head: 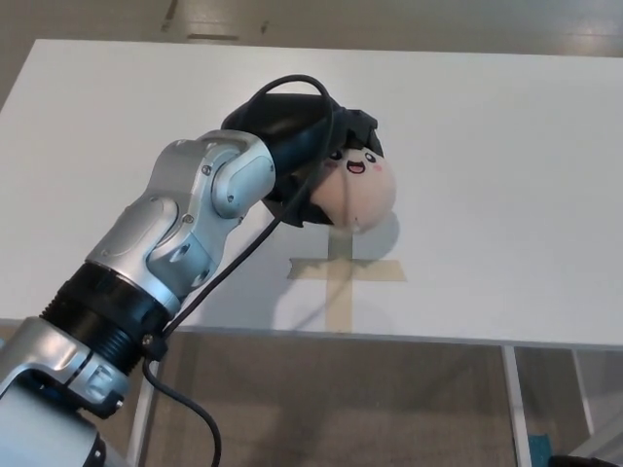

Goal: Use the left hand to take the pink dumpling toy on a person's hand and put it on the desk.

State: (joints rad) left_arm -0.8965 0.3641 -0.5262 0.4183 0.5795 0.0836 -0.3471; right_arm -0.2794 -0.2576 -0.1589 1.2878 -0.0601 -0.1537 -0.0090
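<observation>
**Base:** What's on your feed, biggest thing first?

**Me:** The white desk [506,146] fills most of my head view, its front edge running along the lower part of the picture with bare floor under it. Next in size is my left arm [185,233], silver and black segments coming up from the bottom left corner, with a black cable [243,258] looping over the wrist and trailing down past the forearm.

**Base:** And the robot hand?

**Me:** The left robot hand [292,146] is over the middle of the desk, black fingers wrapped around the pink dumpling toy [358,190]. I'd call it a closed grasp on the toy's left and top side. The right one doesn't show anywhere on my feed.

**Base:** Where exactly is the toy?

**Me:** In that grasp, its small smiling face turned up toward my camera, the round pale body sticking out to the picture's right of the fingers. It casts a soft shadow on the desk just beside it. Its underside is clear of the surface.

**Base:** Anything smaller?

**Me:** A tan tape cross [343,277] stuck on the desk, just nearer the front edge than the toy.
</observation>
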